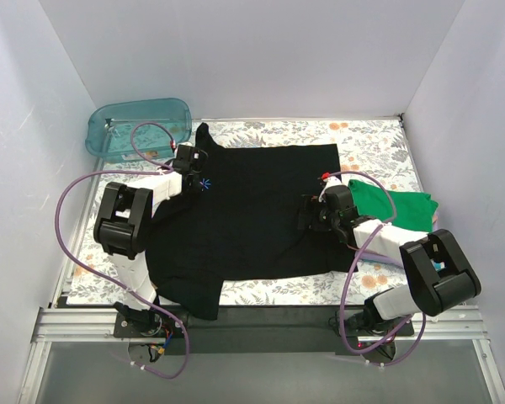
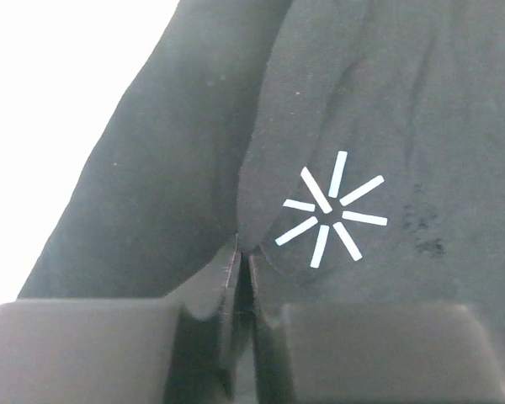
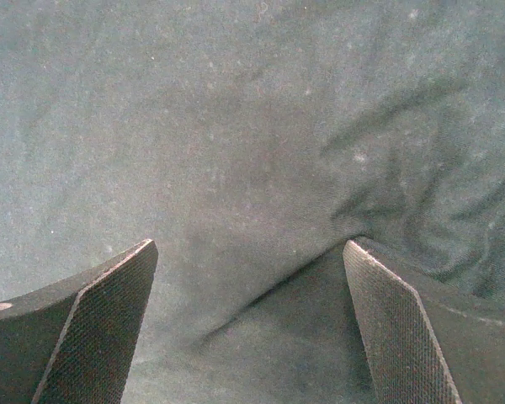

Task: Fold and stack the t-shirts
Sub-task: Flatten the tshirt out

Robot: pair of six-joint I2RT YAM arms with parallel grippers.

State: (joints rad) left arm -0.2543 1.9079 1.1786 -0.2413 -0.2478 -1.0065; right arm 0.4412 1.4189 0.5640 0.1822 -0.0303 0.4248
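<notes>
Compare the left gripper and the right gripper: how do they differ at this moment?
The left gripper is shut, pinching a fold of the black t-shirt beside its starburst mark; the right gripper is wide open and holds nothing. The left one is at the shirt's far left part, the right one at its right part. Both are down at the same black t-shirt.

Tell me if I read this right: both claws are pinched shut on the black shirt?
Not quite. Only the left gripper is pinched shut on the black t-shirt; the right wrist view shows the right gripper wide open over the cloth.
</notes>
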